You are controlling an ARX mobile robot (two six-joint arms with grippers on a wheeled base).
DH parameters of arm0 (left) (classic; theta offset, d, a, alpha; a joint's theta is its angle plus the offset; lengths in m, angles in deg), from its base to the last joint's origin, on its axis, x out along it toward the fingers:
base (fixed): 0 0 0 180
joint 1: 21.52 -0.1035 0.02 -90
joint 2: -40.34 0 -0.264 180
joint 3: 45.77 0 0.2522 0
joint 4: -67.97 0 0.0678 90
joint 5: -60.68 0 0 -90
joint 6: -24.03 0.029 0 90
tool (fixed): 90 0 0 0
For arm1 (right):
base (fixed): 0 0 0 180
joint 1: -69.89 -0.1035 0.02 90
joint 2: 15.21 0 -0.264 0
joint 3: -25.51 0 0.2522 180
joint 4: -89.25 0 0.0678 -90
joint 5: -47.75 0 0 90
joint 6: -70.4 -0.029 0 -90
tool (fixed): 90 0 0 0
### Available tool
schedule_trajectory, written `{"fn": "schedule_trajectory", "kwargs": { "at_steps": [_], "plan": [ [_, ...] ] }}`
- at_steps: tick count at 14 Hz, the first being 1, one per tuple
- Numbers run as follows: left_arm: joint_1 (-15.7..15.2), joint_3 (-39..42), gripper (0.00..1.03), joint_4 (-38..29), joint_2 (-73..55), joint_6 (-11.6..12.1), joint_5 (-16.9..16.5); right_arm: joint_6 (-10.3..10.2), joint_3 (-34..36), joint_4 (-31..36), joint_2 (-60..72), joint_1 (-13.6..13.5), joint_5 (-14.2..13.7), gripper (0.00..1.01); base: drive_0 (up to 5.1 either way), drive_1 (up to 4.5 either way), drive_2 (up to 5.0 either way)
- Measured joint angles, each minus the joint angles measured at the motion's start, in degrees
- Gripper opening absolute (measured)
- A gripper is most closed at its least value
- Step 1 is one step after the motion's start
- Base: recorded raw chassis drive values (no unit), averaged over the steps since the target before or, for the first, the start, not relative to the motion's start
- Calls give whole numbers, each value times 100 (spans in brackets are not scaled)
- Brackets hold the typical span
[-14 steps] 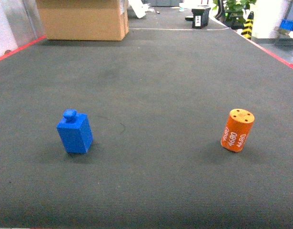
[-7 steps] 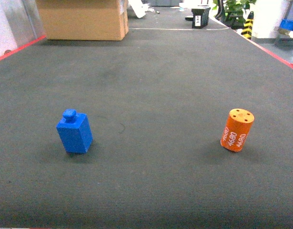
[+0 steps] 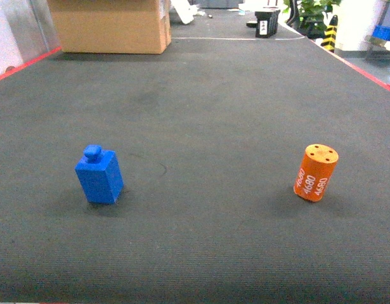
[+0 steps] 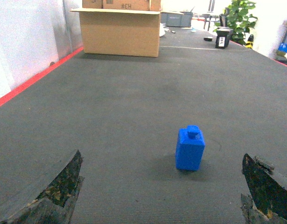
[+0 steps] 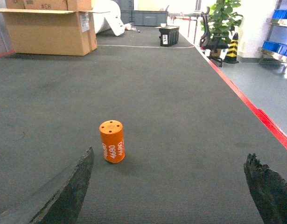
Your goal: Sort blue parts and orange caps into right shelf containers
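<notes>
Nothing has shifted over the last second that I can see — the blue part (image 3: 99, 176) and the orange cap (image 3: 316, 172) sit exactly where they were in the head view, so I judge the sort hasn't started and both pickups are still ahead of me. The blue part stands upright at left, the cap leans slightly at right, the two well apart. My left gripper (image 4: 164, 193) is spread wide with the blue part ahead between its fingers, untouched; my right gripper (image 5: 171, 186) is likewise spread, with the cap ahead toward its left finger. The surface is dark grey ribbed matting (image 3: 201, 114) edged in red. A cardboard box (image 3: 109, 25) sits at the far end, a potted plant (image 5: 220, 21) beyond — blue crates in view at far right
</notes>
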State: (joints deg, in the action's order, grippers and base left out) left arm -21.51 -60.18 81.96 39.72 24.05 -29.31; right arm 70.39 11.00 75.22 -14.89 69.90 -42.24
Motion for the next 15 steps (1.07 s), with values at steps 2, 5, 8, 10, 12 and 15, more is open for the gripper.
{"fn": "schedule_trajectory", "kwargs": {
  "at_steps": [2, 5, 8, 10, 12, 15],
  "plan": [
    [0, 0, 98, 2, 0, 0, 0, 0, 0, 0, 0, 0, 0, 98, 0, 0, 0],
    [0, 0, 98, 0, 0, 0, 0, 0, 0, 0, 0, 0, 0, 98, 0, 0, 0],
    [0, 0, 98, 0, 0, 0, 0, 0, 0, 2, 0, 0, 0, 98, 0, 0, 0],
    [0, 0, 98, 0, 0, 0, 0, -2, 0, 0, 0, 0, 0, 98, 0, 0, 0],
    [0, 0, 98, 0, 0, 0, 0, 0, 0, 0, 0, 0, 0, 98, 0, 0, 0],
    [1202, -170, 98, -1480, -2496, 72, 2269, -247, -420, 1182, 2345, -1320, -2291, 98, 0, 0, 0]
  ]
}}
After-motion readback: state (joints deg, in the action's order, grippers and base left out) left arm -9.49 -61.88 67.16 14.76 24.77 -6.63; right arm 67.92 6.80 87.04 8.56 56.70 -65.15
